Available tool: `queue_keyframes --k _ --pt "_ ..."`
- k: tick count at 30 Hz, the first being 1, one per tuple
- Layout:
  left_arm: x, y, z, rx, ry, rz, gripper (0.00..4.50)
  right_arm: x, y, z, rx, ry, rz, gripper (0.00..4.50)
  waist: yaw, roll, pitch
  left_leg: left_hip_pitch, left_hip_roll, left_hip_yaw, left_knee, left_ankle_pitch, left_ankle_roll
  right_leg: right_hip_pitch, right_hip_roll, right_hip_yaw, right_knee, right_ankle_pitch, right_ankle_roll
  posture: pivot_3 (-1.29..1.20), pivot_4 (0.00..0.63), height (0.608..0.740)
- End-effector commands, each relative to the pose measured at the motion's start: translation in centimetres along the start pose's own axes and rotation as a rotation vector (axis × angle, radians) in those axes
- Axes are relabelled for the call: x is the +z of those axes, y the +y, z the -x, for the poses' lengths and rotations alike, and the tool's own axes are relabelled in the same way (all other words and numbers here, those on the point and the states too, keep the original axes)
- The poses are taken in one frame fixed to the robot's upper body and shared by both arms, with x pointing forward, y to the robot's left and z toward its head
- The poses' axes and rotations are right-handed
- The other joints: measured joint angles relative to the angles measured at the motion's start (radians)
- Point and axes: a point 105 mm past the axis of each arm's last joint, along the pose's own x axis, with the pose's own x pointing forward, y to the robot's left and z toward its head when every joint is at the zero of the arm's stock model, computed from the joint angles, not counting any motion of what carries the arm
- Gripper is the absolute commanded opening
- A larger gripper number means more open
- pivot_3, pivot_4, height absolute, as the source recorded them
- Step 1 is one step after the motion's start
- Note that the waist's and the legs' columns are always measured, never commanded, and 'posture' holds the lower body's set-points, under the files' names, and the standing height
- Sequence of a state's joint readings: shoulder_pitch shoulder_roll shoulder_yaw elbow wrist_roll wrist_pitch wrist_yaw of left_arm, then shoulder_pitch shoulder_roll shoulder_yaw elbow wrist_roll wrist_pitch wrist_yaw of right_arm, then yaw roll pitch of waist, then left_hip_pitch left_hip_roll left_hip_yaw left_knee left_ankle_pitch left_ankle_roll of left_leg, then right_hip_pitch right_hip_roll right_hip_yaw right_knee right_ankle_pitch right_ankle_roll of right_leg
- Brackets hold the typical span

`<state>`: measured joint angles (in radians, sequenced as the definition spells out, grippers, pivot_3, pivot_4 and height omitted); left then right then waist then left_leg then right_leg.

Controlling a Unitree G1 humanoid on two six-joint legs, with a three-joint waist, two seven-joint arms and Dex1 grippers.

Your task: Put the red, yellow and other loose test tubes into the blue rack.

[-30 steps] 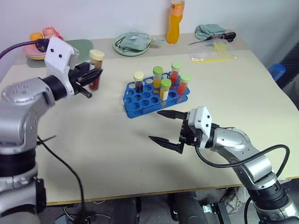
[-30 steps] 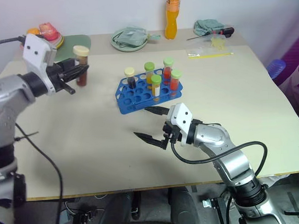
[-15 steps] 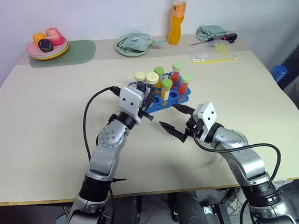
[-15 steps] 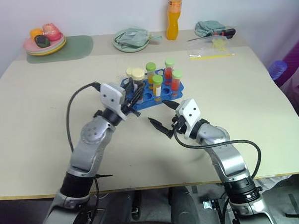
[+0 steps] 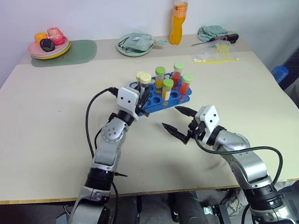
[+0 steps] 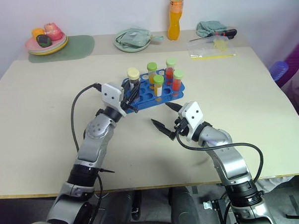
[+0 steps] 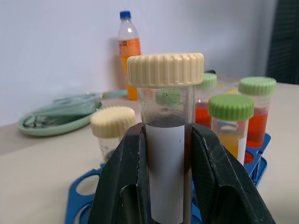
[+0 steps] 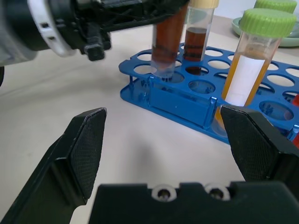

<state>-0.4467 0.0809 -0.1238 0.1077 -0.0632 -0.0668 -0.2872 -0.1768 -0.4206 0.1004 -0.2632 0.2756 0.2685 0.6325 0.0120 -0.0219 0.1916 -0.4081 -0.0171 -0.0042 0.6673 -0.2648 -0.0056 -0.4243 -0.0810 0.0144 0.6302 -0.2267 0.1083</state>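
Observation:
My left gripper (image 5: 141,92) is shut on a test tube (image 7: 166,140) of dark brown liquid with a cream cap (image 5: 145,78), held upright. The tube's rounded tip (image 8: 163,71) is level with a corner hole at the left end of the blue rack (image 5: 156,103). Several capped tubes stand in the rack: another brown one with a cream cap (image 8: 198,37), and red and yellow ones with green caps (image 5: 166,83). My right gripper (image 5: 171,117) hovers open and empty over the table just in front of the rack, its fingers (image 8: 88,149) spread wide.
An orange drink bottle (image 5: 177,19) stands at the table's back edge. Beside it are a green plate with a cloth (image 5: 134,44), a pink plate of toy food (image 5: 48,44) on a green mat, a plastic bag (image 5: 214,52) and a teal cloth (image 5: 209,31).
My left arm swung from the far left across to the rack, carrying the brown tube, and lowered it onto the rack's left end. My right gripper shifted slightly right and stayed open.

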Motion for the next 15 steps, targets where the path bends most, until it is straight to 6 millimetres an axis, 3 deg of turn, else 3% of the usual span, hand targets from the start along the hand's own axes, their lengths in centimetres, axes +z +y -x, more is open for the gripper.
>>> queue_keyframes --k 1,15 --pt "1.0 -0.2 -0.6 -0.021 -0.058 -0.005 0.73 1.4 0.0 0.1 -0.007 -0.051 0.045 4.32 0.0 0.0 0.0 0.0 0.0 0.0 0.0 0.0 0.0 0.0 0.0 0.0 0.0 0.0 0.0 0.0 0.15 0.74" --pt "0.6 -1.3 -1.0 -0.06 -0.058 0.002 0.73 1.3 0.3 0.0 0.002 -0.051 0.042 4.32 0.001 0.0 0.0 0.0 0.0 0.0 0.0 0.0 0.0 0.0 0.0 0.0 0.0 0.0 0.0 0.0 0.15 0.74"
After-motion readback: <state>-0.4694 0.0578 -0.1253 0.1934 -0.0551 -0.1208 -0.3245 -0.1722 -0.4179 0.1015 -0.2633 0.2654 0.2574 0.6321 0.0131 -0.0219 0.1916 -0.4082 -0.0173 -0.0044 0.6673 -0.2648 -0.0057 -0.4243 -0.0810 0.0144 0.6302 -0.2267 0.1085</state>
